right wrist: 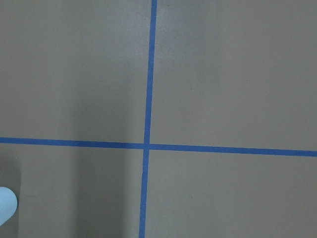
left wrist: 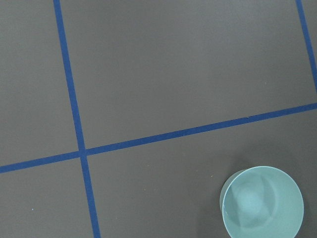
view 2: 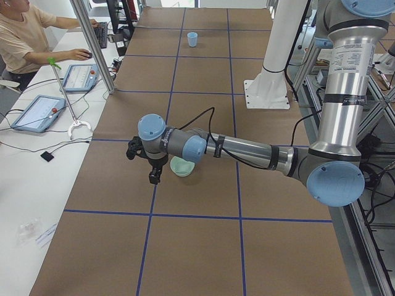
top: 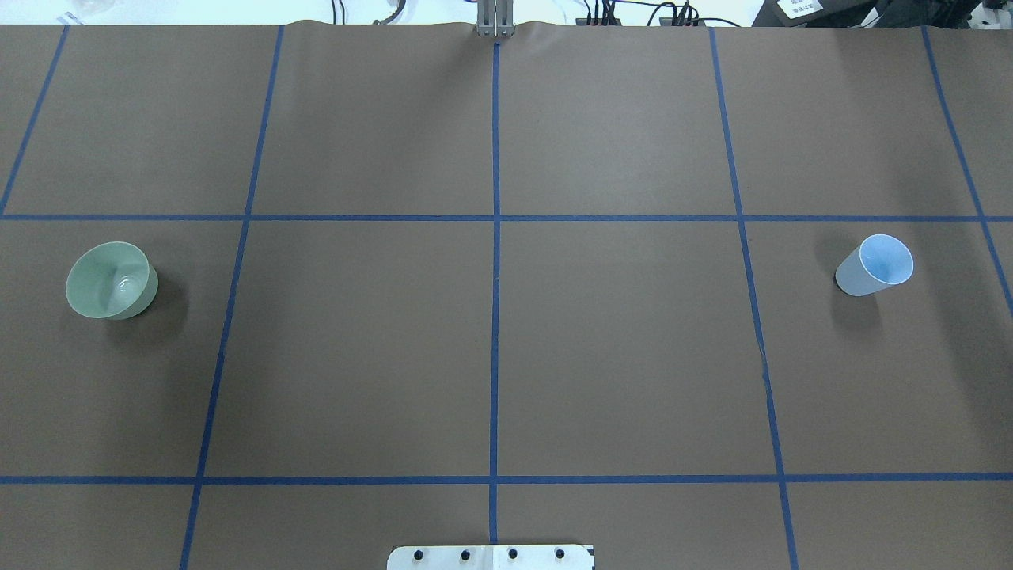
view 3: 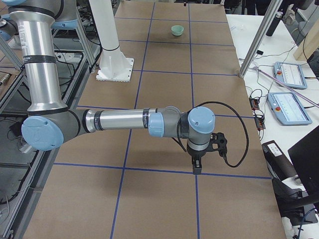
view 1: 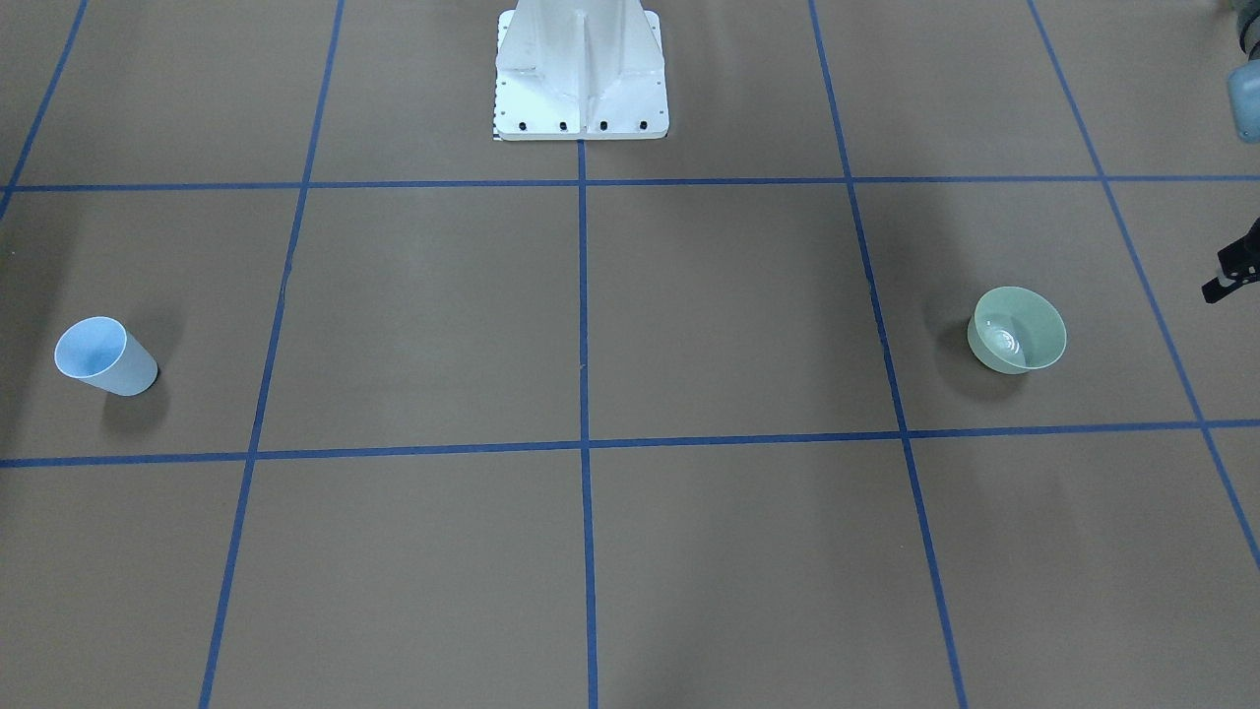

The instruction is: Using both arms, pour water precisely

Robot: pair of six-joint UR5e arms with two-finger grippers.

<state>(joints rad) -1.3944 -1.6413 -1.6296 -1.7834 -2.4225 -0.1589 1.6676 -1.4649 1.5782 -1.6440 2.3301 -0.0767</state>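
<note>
A pale green bowl (view 1: 1017, 330) stands on the brown table on my left side, and also shows in the overhead view (top: 111, 280) and the left wrist view (left wrist: 261, 203). No water shows in its bottom. A light blue cup (view 1: 104, 356) stands upright on my right side (top: 874, 265). My left gripper (view 2: 152, 177) hangs above the table just beside the bowl, towards the table's end; only a black part shows at the front view's edge (view 1: 1226, 276). My right gripper (view 3: 196, 168) hangs over the table's other end. I cannot tell whether either gripper is open or shut.
The white pedestal base (view 1: 581, 74) stands at the robot's edge of the table. Blue tape lines (top: 495, 317) divide the brown surface into squares. A seated operator (view 2: 21, 37) and tablets (view 2: 37, 113) are at a side desk beyond the table.
</note>
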